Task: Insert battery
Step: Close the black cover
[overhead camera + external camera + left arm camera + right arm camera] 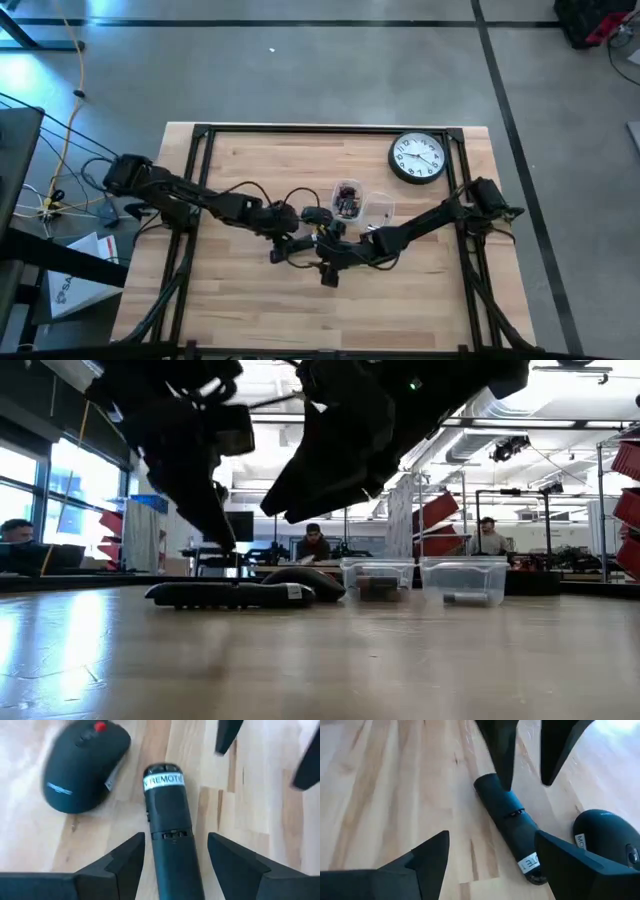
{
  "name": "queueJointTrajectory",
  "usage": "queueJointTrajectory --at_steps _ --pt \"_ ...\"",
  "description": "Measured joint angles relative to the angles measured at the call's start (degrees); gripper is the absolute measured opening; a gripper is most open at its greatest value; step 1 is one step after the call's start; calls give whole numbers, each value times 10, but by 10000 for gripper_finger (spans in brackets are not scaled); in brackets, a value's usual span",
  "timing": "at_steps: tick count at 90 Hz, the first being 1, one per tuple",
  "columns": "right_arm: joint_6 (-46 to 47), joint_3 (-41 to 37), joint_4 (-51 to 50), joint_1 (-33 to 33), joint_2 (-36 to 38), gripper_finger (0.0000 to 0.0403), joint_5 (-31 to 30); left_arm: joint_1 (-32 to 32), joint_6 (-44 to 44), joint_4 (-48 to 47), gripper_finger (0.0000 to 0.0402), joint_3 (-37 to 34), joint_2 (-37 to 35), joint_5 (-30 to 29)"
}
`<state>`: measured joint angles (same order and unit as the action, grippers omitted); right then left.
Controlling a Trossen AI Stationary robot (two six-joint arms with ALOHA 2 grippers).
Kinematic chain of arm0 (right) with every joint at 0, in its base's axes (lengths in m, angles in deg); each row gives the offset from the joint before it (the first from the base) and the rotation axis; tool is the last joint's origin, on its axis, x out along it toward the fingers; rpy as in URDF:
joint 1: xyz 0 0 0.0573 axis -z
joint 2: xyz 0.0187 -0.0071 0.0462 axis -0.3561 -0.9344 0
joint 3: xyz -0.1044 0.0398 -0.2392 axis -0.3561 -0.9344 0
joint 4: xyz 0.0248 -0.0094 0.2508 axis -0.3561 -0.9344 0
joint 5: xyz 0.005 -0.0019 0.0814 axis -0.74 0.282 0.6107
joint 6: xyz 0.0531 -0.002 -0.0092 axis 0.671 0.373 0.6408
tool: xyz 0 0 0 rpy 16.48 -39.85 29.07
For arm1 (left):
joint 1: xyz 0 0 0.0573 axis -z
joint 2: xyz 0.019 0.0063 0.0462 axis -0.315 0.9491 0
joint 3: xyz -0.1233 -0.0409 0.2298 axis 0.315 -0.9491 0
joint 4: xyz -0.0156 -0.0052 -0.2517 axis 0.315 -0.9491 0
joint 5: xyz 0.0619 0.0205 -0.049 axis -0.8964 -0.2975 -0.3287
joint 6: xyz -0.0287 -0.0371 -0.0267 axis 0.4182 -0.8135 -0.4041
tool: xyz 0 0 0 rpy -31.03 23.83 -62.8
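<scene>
left gripper (175, 857) hangs wide open astride the remote (170, 820), its long axis running between the fingers; right gripper (492, 857), also wide, waits just beside, mouse (82, 765) nearby.

Daylight pours through the windows (40, 470) in the low view, and ceiling strips glare white above them. The table (320, 650) below the windows carries soft sheen. In the left wrist view the mouse (82, 765) is motion-blurred; the remote (170, 825) beside it stays sharper.
</scene>
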<state>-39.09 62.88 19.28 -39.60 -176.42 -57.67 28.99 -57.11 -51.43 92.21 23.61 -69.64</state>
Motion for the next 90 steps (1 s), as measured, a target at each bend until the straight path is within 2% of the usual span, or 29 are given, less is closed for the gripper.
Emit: queueJointTrajectory --at_steps 13,27,45,59,72,90 --pt "-12 0 2 10 -13 261 1 30 -3 -15 198 0 -19 -29" --pt "-12 0 20 19 -40 261 31 58 -21 -37 191 0 -18 -35" --pt "-44 0 54 26 -45 261 40 82 -46 -35 156 -17 -17 -75" --pt "-62 0 58 43 -45 255 59 83 -47 21 120 -39 -6 -87" --pt "-77 0 59 57 -45 218 100 82 -47 68 86 -61 11 -87" --pt "-111 0 63 70 -45 125 126 82 -45 89 46 -62 37 -98"
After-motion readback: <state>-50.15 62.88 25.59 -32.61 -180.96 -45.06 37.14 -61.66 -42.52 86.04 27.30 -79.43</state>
